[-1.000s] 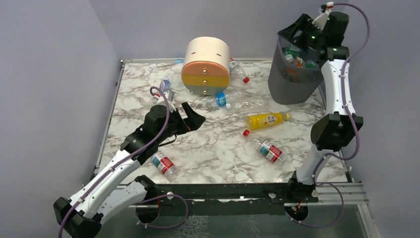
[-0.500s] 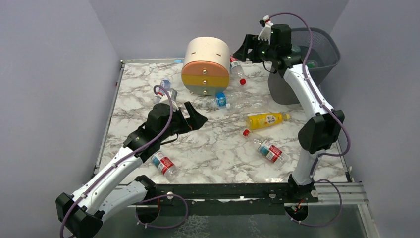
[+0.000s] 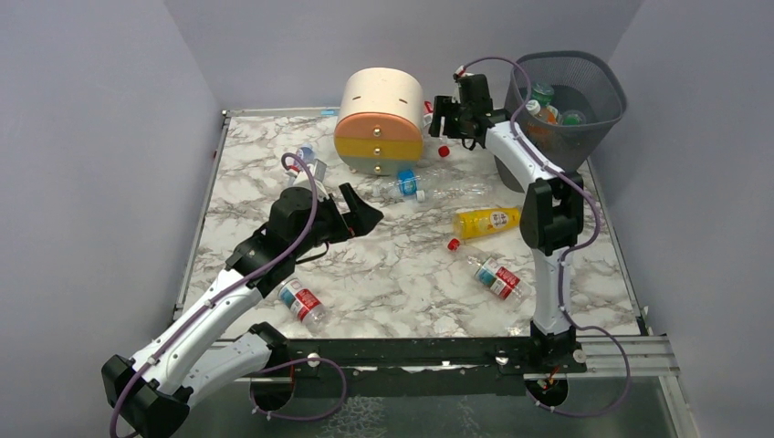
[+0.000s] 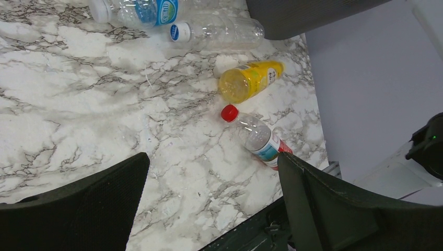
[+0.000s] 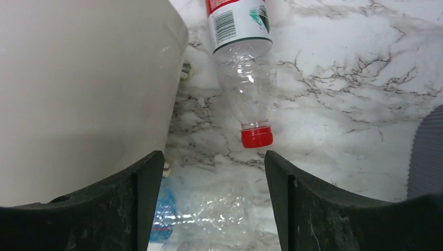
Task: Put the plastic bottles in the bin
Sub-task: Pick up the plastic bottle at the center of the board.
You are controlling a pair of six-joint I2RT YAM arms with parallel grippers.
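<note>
My right gripper [image 3: 444, 117] [image 5: 213, 157] is open and empty, hovering over a clear bottle with a red label and red cap [image 5: 244, 78] [image 3: 439, 139] that lies beside the drawer unit. The dark mesh bin [image 3: 598, 71] stands at the back right with several bottles [image 3: 545, 106] inside. My left gripper [image 3: 361, 215] [image 4: 211, 157] is open and empty above the mid-left table. A yellow bottle [image 3: 489, 221] [image 4: 252, 80] and a red-capped bottle [image 3: 496, 276] [image 4: 257, 139] lie to its right. A blue-label bottle [image 3: 407, 183] [image 4: 142, 10] and a clear bottle [image 3: 454, 192] [image 4: 222, 31] lie in front of the drawer unit.
The round cream-orange-yellow drawer unit [image 3: 380, 121] [image 5: 78, 94] stands at the back centre, close to my right gripper's left finger. Another red-label bottle [image 3: 302, 302] lies under my left arm. A blue-label bottle [image 3: 305, 156] lies at the back left. Purple walls enclose the table.
My right arm has swung left from over the bin and come down above the red-capped bottle beside the drawer unit. The left arm has barely moved.
</note>
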